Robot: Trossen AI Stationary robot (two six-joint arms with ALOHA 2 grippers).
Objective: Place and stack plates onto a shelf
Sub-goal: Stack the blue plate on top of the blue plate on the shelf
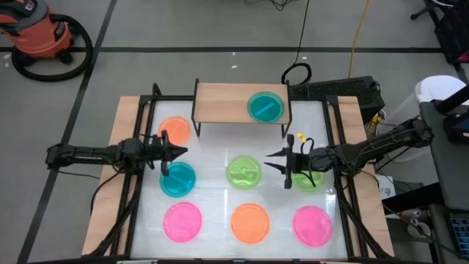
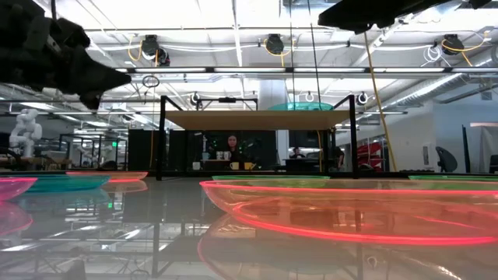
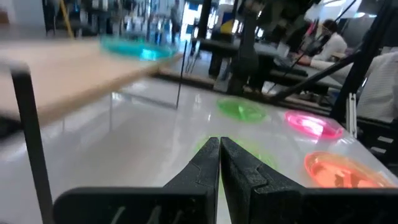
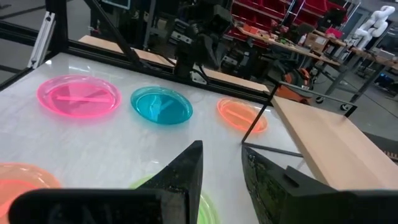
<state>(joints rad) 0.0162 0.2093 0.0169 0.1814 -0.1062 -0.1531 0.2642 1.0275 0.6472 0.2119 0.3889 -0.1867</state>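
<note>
In the high view the left gripper (image 1: 176, 153) sits at the left-centre of the frame, its jaws together and holding nothing, as the left wrist view confirms with the two dark fingers (image 3: 205, 171) pressed against each other. Just above it lies an orange plate (image 1: 174, 130) on the white counter (image 1: 212, 158), and just below its tip a teal plate (image 1: 178, 179). At the lower left of the frame is a pink plate (image 1: 182, 221). Moving right, the shelf (image 1: 220, 103) stands at the upper centre, and a teal plate on the shelf (image 1: 264, 107) rests on its right half. Below the shelf, at the centre of the frame, lies a green plate (image 1: 243, 172), and beneath that, at the bottom centre, a second orange plate (image 1: 250, 222). The right gripper (image 1: 277, 161) hovers right of centre, just beside the central green plate, its jaws apart and empty; the right wrist view shows a clear gap between its fingers (image 4: 183, 171). A further green plate (image 1: 311, 180) lies largely under that arm, so how much of it is covered is hard to judge. At the lower right sits another pink plate (image 1: 313, 224).
</note>
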